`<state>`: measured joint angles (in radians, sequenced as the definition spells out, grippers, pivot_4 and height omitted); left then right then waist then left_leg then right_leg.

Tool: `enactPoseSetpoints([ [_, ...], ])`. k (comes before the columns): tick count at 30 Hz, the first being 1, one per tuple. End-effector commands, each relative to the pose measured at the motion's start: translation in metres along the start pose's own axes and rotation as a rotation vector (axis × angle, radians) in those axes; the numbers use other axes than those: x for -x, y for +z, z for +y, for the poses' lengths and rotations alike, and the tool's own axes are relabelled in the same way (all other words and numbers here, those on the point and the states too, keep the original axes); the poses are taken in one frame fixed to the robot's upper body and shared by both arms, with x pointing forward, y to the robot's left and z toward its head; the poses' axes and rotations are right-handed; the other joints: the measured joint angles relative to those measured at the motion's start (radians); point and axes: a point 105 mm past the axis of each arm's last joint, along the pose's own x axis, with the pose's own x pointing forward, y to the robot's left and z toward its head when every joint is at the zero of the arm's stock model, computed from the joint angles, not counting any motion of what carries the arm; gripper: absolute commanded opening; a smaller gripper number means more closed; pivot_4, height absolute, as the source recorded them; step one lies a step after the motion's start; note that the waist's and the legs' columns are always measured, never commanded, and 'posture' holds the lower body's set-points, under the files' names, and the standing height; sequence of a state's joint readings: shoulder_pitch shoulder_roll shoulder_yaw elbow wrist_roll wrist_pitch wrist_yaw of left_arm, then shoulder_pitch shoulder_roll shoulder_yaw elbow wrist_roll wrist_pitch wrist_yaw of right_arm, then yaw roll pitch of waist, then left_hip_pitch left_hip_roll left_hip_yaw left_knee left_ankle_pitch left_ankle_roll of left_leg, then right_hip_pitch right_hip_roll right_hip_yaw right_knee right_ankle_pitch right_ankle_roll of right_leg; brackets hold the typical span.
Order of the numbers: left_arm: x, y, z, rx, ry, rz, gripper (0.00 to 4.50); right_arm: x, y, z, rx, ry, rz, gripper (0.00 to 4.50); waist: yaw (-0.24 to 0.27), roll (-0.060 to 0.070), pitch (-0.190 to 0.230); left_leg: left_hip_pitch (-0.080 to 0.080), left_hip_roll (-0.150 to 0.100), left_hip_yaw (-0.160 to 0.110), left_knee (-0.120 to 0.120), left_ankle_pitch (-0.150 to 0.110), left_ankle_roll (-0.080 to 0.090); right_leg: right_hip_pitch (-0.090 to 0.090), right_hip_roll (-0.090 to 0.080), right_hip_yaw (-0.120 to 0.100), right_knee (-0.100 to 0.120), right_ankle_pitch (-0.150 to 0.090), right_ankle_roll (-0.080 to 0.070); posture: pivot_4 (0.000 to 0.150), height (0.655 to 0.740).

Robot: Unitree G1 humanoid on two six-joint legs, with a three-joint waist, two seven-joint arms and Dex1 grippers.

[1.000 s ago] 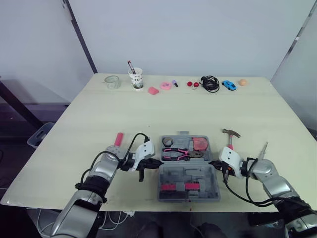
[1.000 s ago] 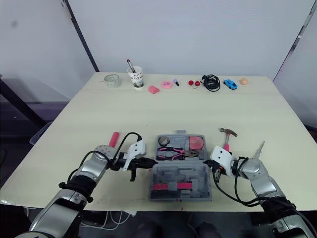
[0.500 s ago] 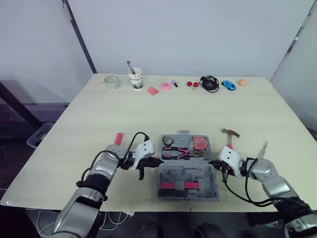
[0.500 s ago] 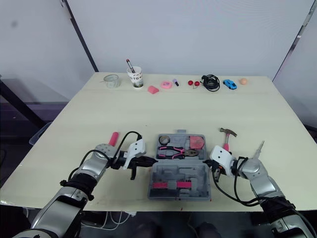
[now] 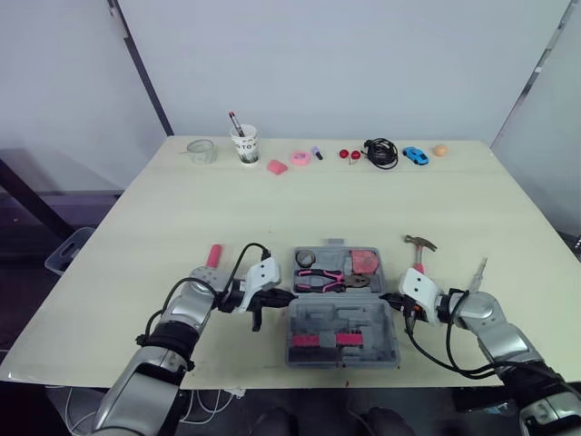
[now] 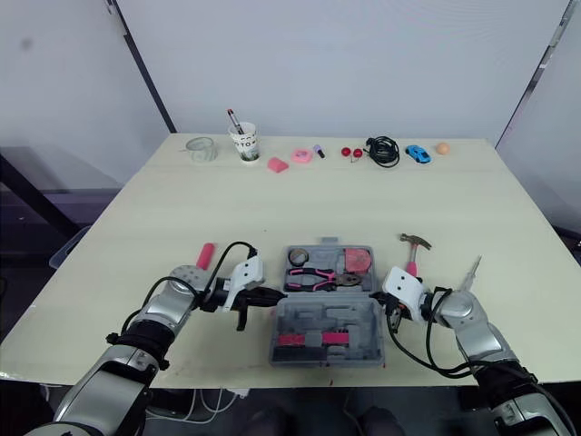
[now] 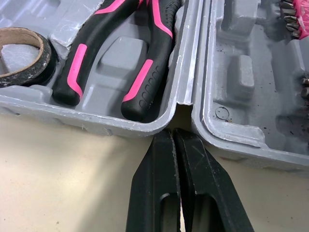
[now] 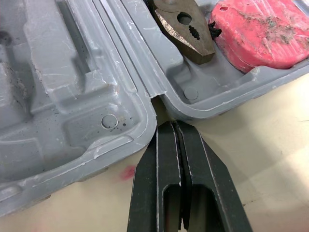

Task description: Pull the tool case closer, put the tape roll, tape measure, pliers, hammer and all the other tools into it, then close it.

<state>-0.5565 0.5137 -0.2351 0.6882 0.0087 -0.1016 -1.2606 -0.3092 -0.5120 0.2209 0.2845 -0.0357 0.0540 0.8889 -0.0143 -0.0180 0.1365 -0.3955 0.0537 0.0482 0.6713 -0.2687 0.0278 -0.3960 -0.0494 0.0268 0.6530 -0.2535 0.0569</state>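
Observation:
The grey tool case [image 5: 363, 318] lies open at the near middle of the table. Its far half holds the tape roll [image 5: 305, 258], the pink-handled pliers [image 5: 331, 280] and the red tape measure [image 5: 366, 262]. My left gripper [image 5: 283, 296] is shut, its tips pressed into the hinge notch on the case's left side [image 7: 174, 137]. On the right side my right gripper [image 5: 388, 297] is shut at the matching notch [image 8: 175, 128]. The hammer [image 5: 420, 249] lies on the table right of the case, with a screwdriver [image 5: 479, 271] to the right of it. A pink-handled tool [image 5: 215, 254] lies just beyond my left arm.
Along the far edge stand a glass [image 5: 199, 151], a cup with a pen [image 5: 243, 145], small pink items [image 5: 289, 162], a black cable [image 5: 380, 153], a blue toy car [image 5: 415, 154] and an orange ball [image 5: 440, 150]. The table's near edge runs just below the case.
The whole picture has shifted slightly, so the camera moved. Both grippers stay shut at the case's hinge notches, and the tools lie as before.

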Motion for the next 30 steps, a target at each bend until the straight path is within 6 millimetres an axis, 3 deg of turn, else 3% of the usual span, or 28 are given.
enactPoseSetpoints([
  [1,-0.003,-0.013,-0.006,0.02,-0.018,0.048,0.13,-0.001,0.024,-0.006,0.059,-0.01,-0.079,0.0,0.0,0.0,0.0,0.0,0.0,0.0,0.0,0.0,0.0,0.0,0.0,0.0,0.0,0.0,0.0,0.15,0.74],
  [13,-0.004,-0.015,-0.008,0.023,-0.02,0.049,0.13,0.002,0.011,0.012,0.002,0.085,-0.022,0.0,0.002,0.0,0.0,0.0,0.0,0.0,0.0,0.0,0.0,0.0,0.0,0.0,0.0,0.0,0.0,0.15,0.74],
  [30,-0.005,-0.018,-0.01,0.026,-0.025,0.054,0.13,0.003,0.008,0.005,0.026,0.027,-0.023,0.0,0.001,0.0,0.0,0.0,0.0,0.0,0.0,0.0,0.0,0.0,0.0,0.0,0.0,0.0,0.0,0.15,0.74],
])
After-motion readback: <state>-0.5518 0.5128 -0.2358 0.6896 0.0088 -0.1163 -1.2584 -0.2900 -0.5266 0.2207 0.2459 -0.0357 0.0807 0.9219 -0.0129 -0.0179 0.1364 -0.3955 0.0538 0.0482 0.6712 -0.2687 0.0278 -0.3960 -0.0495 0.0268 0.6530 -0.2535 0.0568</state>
